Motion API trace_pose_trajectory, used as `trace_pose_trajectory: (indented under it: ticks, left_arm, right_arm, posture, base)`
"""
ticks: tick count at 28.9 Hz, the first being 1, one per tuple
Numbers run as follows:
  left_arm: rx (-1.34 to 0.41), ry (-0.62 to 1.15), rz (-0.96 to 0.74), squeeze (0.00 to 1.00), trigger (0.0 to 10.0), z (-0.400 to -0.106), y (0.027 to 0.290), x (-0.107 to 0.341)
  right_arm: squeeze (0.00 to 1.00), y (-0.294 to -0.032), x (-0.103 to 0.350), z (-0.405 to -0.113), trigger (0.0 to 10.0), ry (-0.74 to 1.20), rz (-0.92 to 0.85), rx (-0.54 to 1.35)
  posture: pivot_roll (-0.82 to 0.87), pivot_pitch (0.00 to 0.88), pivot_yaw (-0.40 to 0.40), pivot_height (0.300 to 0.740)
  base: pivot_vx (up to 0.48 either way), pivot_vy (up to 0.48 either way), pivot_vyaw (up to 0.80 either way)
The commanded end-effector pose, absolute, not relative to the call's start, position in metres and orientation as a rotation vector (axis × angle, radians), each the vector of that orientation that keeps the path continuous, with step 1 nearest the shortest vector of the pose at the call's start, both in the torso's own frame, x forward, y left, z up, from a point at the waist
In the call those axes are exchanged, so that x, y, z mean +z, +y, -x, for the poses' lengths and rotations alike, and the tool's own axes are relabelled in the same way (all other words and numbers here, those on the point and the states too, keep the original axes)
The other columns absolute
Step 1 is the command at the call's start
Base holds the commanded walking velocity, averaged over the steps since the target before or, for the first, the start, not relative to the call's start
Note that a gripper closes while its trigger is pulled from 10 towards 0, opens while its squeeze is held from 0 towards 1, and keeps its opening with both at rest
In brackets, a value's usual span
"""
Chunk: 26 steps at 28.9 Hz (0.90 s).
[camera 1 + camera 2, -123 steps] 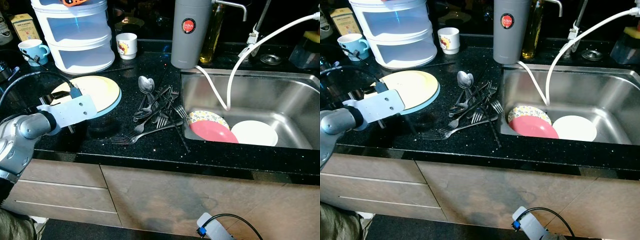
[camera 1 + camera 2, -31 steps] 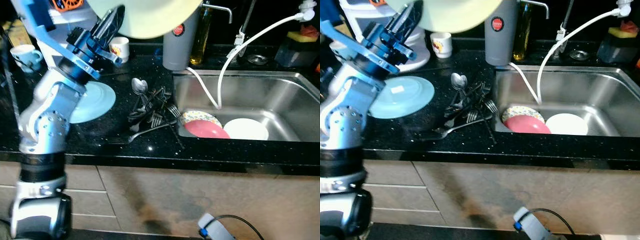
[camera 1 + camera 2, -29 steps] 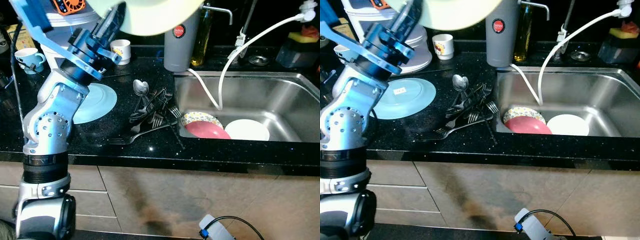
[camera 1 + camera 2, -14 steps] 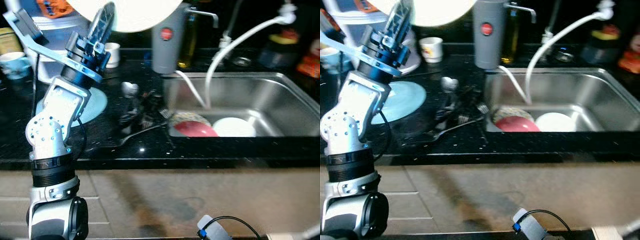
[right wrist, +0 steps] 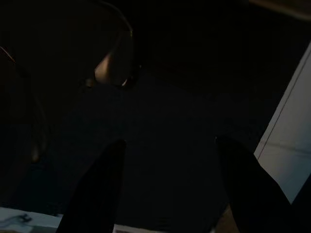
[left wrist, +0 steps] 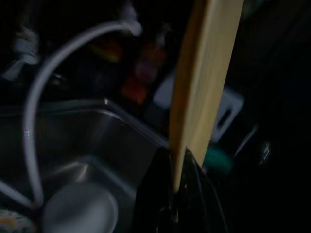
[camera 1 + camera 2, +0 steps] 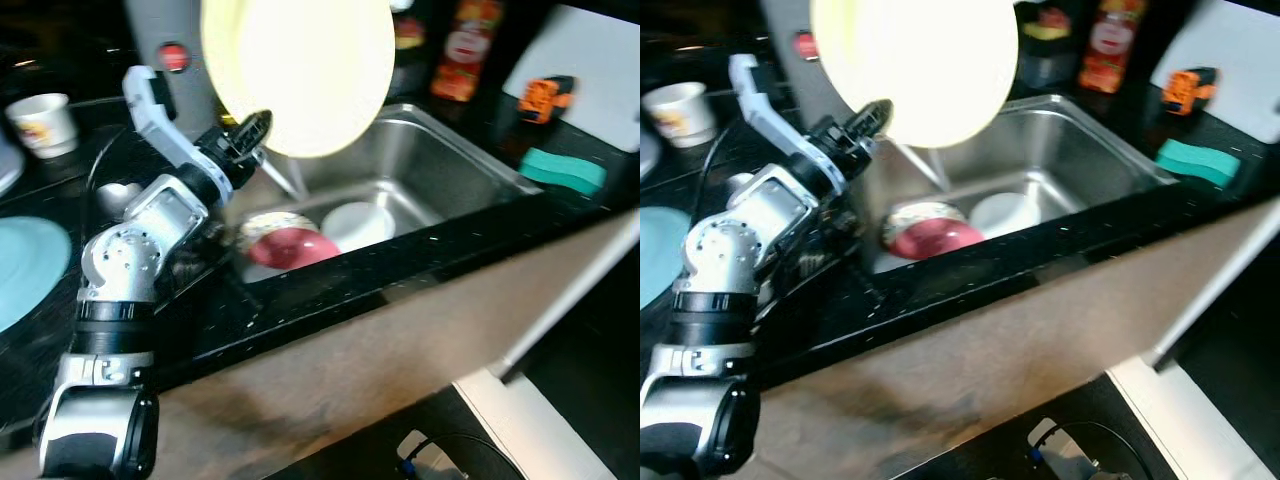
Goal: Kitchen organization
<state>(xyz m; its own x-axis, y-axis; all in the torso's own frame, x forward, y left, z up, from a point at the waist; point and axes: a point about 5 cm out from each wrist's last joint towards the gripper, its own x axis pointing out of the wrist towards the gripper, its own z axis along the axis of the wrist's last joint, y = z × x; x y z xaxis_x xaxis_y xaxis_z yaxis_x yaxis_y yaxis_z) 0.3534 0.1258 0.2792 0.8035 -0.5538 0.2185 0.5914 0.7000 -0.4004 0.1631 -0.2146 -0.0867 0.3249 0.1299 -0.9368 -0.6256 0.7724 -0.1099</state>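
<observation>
My left gripper (image 7: 256,124) is shut on the lower rim of a pale yellow plate (image 7: 297,70) and holds it upright, raised over the left end of the steel sink (image 7: 455,165). In the left wrist view the yellow plate (image 6: 204,73) stands edge-on between the black fingers (image 6: 156,194). In the sink lie a red plate (image 7: 290,247) on a patterned one, and a white plate (image 7: 356,223). A light blue plate (image 7: 25,270) rests on the black counter at far left. My right gripper (image 5: 169,141) hangs in the dark, fingers apart, holding nothing.
A grey flask (image 7: 165,40) and a white cup (image 7: 40,118) stand at the back left. A green sponge (image 7: 565,170), an orange-black tool (image 7: 545,95) in front of a white board (image 7: 590,70) and bottles (image 7: 465,45) lie right of the sink. A white hose (image 6: 43,111) curves into the sink.
The camera has swung to the right, so the sink now sits in the middle. My left arm has carried the yellow plate from above the counter to above the sink's left end.
</observation>
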Motion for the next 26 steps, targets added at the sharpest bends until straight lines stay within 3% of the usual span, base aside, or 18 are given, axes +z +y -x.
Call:
trace_pose_trajectory:
  ticks: [1,3,4,7,12,26]
  left_arm:
    - [-0.616,-0.084,0.370,0.00,10.0,-0.354,0.129,0.280]
    - [-0.614,-0.083,0.287,0.00,10.0,-0.354,0.126,0.280]
    - [-0.595,-0.074,0.128,0.00,10.0,-0.354,0.121,0.278]
    - [-0.582,-0.075,0.071,0.00,10.0,-0.355,0.119,0.277]
    - [-0.514,-0.054,-0.299,0.00,10.0,-0.359,0.117,0.267]
    - [-0.625,-0.053,-0.554,0.00,10.0,-0.360,0.091,0.233]
  right_arm:
    - [0.00,-0.213,-0.087,-0.163,10.0,1.138,0.512,0.526]
    - [0.00,-0.213,-0.087,-0.164,10.0,1.135,0.516,0.523]
    - [0.00,-0.213,-0.087,-0.164,10.0,1.132,0.519,0.520]
    - [0.00,-0.213,-0.087,-0.164,10.0,1.132,0.520,0.520]
    - [0.00,-0.212,-0.087,-0.164,10.0,1.130,0.522,0.520]
    - [0.00,-0.212,-0.087,-0.165,10.0,1.124,0.524,0.515]
  posture:
    - [0.02,0.000,0.020,0.740]
    - [0.02,0.000,0.020,0.740]
    - [0.02,0.000,0.020,0.740]
    - [0.02,0.000,0.020,0.740]
    - [0.02,0.000,0.024,0.740]
    - [0.01,0.000,0.028,0.740]
  base:
    - [0.000,0.000,-0.76]
    - [0.000,0.000,0.00]
    - [0.000,0.000,0.00]
    - [0.000,0.000,0.00]
    - [0.000,0.000,0.00]
    - [0.000,0.000,0.00]
